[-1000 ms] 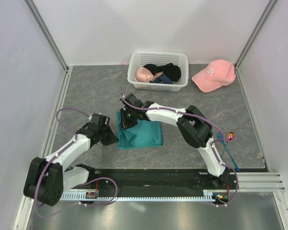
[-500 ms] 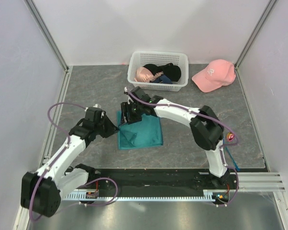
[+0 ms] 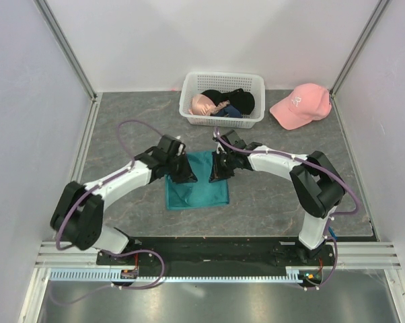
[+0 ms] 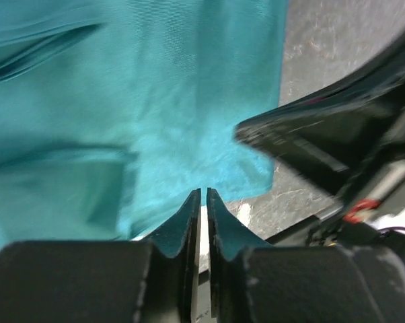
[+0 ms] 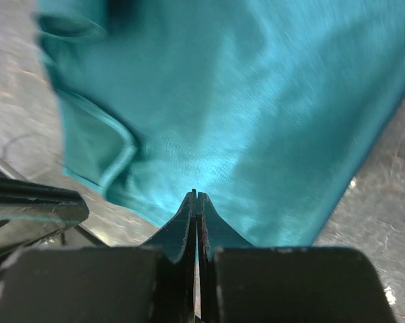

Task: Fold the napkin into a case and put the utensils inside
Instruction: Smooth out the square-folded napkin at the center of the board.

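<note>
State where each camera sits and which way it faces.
Top external: above and behind the arm bases, looking down on the table. Both arms show whole, with the left end effector and right end effector over the napkin.
Left wrist: on the left arm, looking along its closed fingers onto the napkin. The right end effector intrudes at right.
Right wrist: on the right arm, looking along its own closed fingers onto the cloth.
Shared: all three see the napkin.
</note>
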`<state>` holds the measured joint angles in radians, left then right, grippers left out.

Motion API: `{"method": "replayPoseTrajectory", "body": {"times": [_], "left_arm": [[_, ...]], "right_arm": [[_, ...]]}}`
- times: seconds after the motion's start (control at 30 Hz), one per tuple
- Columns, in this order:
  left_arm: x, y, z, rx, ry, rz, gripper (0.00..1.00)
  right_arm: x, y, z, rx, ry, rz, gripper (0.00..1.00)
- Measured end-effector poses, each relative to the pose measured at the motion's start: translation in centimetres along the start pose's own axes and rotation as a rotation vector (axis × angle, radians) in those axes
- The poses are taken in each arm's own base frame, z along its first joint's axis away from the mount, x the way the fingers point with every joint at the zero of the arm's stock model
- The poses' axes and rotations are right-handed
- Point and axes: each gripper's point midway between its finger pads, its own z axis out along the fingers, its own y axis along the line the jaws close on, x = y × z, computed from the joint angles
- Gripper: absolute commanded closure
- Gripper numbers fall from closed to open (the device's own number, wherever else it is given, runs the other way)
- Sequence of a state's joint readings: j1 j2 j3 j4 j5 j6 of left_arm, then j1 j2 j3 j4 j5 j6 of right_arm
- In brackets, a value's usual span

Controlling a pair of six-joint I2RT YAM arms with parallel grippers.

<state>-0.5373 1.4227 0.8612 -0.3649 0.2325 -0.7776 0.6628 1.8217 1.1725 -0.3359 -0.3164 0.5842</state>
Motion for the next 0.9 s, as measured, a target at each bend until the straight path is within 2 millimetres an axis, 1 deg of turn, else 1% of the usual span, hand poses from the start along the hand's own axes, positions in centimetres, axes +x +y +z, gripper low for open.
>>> {"method": "replayPoseTrajectory", "body": {"times": [0.03,0.1,0.23,0.33,0.47,0.6,0.67,0.77,0.83,0.9], "left_arm": [[0.1,-0.5,0.6,-0.005,0.012,0.025,0.89],[0.5,-1.0,1.6,-0.020,0.032,0.054,0.91],[1.3,-0.9,3.5,-0.079,0.071,0.109,0.93],[2.0,-0.1,4.5,-0.134,0.094,0.139,0.94],[2.4,1.5,5.0,-0.206,0.109,0.162,0.94],[2.4,3.2,5.0,-0.277,0.106,0.182,0.96],[2.3,3.8,4.8,-0.311,0.098,0.191,0.98],[2.0,5.0,4.3,-0.374,0.083,0.199,0.98],[1.6,5.9,3.6,-0.426,0.050,0.198,0.98],[1.7,7.0,2.0,-0.470,0.013,0.180,0.98]], "right_arm": [[0.5,-0.5,0.2,0.005,0.009,0.006,1.00],[1.2,-1.3,0.4,0.016,0.020,0.021,1.00],[1.0,-2.2,0.6,0.016,0.007,0.043,1.00],[0.7,-2.5,0.7,0.009,-0.009,0.054,1.00],[0.7,-2.4,0.9,0.000,-0.017,0.056,1.00],[0.6,-2.4,1.0,-0.003,-0.022,0.058,1.00],[0.7,-2.5,1.0,-0.003,-0.022,0.061,1.00],[0.6,-2.5,1.2,-0.004,-0.023,0.061,1.00],[0.6,-2.7,1.2,-0.002,-0.024,0.062,1.00],[0.6,-2.7,1.2,-0.002,-0.024,0.062,1.00]]}}
